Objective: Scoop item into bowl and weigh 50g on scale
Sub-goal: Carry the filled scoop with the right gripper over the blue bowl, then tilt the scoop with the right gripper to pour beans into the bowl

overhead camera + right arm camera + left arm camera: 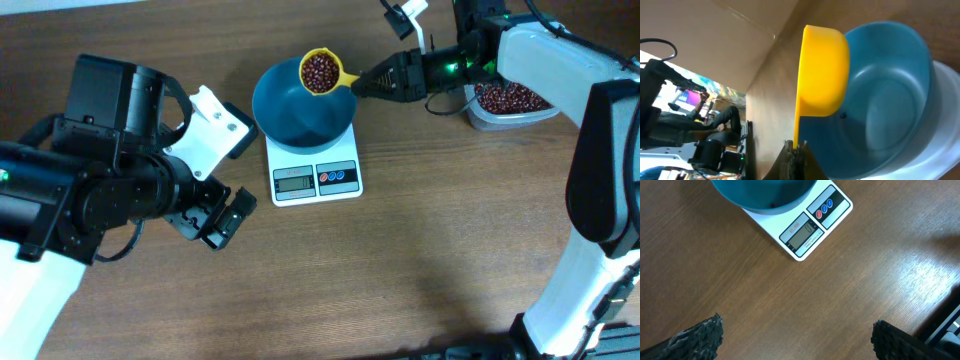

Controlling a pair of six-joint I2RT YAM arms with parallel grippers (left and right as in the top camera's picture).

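Right jaws pinch scoop (344,77) handle | beans (319,71) (heaped) over bowl (300,118) rim

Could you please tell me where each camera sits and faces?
Overhead: above the table, facing straight down on bowl, scale, scoop, tub; left hand and right hand show.
Left wrist: faces down toward scale and bowl; its open fingertips show below.
Right wrist: faces along the scoop into the bowl; its fingers pinch the handle.
Shared: bowl and scale, in all three.

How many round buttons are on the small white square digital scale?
3, in a row on the white scale beside its grey display: one red button, then two blue buttons. None seems hidden.
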